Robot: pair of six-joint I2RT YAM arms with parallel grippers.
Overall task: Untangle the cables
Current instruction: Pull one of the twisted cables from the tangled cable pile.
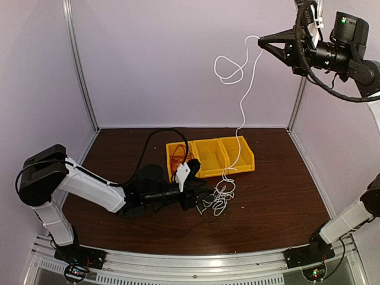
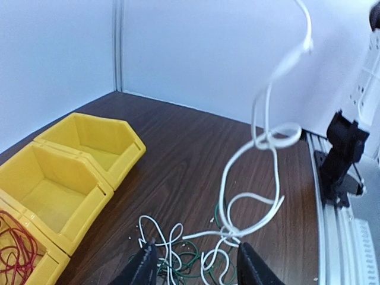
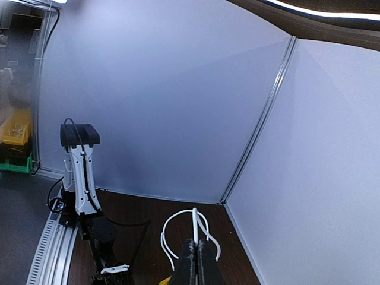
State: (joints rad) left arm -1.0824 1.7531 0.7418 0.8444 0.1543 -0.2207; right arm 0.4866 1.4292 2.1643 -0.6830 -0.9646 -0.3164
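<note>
- Our right gripper [image 1: 262,40] clenches the white cable [image 1: 241,107] high.
- Our left gripper [image 2: 196,264], jaws apart, should pin the near clump [image 1: 218,200] while we lift gently.

We're looking into a robotics lab test cell: plain pale panel walls [image 1: 178,59] at 9, 12 and 3 o'clock, joined by slim metal corner posts [image 1: 80,65], box in a dark wood-grain table [image 1: 279,196]. Down at 6 o'clock an aluminium rail [image 1: 196,261] carries two robot arms, the left arm [image 1: 89,187] at 7, the right arm [image 1: 347,221] at 5. Yellow parts bins [image 1: 208,172] sit near centre, and the right wrist view catches a ceiling light strip [image 3: 320,9] at 1 o'clock and stacked crates [image 3: 16,130] outside the cell at 9
</note>
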